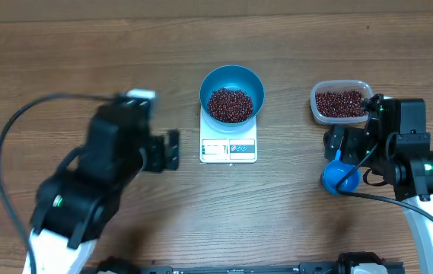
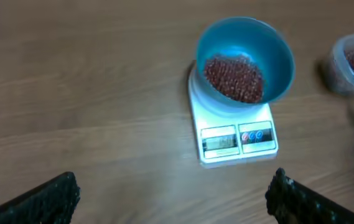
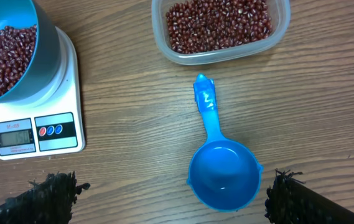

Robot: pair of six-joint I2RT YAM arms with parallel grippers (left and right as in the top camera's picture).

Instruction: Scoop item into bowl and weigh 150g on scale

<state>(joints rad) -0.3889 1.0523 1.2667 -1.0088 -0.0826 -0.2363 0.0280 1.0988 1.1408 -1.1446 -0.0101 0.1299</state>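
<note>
The blue bowl [image 1: 231, 82] stands on the white scale [image 1: 228, 149] and holds a heap of dark red beans, the item [image 1: 231, 105]. The left wrist view shows the bowl [image 2: 275, 53], the beans [image 2: 234, 78] and the scale [image 2: 236, 140] ahead. My left gripper [image 1: 172, 150] [image 2: 173, 186] is open and empty, left of the scale. The right gripper [image 1: 347, 152] [image 3: 175, 183] is open above a blue scoop [image 3: 221, 174] that lies empty on the table, nearer its right finger. The bowl [image 3: 40, 56] and the scale [image 3: 37, 130] show at the left.
A clear plastic tub [image 1: 340, 103] [image 3: 220, 28] of the same red beans sits at the back right, just beyond the scoop's handle [image 3: 204, 99]. The scoop [image 1: 338, 175] lies between the tub and the table's front edge. A black cable [image 1: 18, 122] loops at the left.
</note>
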